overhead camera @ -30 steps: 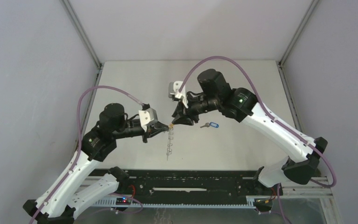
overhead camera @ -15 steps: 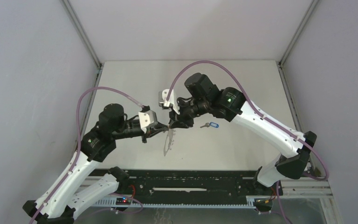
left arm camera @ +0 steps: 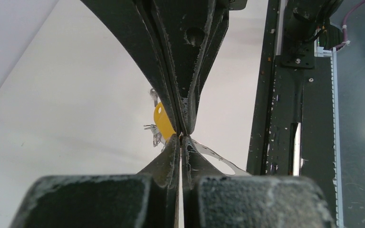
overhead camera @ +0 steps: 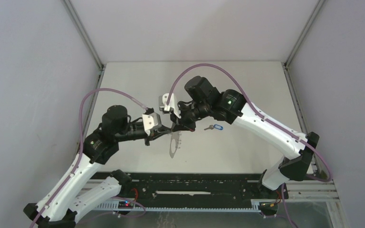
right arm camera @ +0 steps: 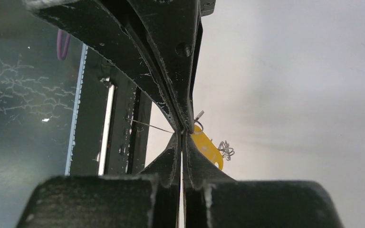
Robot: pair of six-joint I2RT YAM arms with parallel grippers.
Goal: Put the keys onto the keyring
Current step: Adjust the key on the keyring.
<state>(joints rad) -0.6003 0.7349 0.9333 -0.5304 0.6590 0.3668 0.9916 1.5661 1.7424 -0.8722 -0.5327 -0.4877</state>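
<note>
Top external: left gripper [overhead camera: 169, 129] clamps thin grey metal hoop [overhead camera: 172, 147] aloft; right gripper [overhead camera: 175, 127] is pinched shut beside yellow-headed metal key [right arm camera: 208, 146], hold unclear.

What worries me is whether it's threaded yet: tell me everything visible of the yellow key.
The yellow key shows only its flat yellow plastic head, with a small hole at one end; its blade is hidden. It is tilted and raised above the table, close against the meeting tips of the shut left gripper and right gripper. Small wire loops sit beside it. Whether either gripper pinches it can't be told.
</note>
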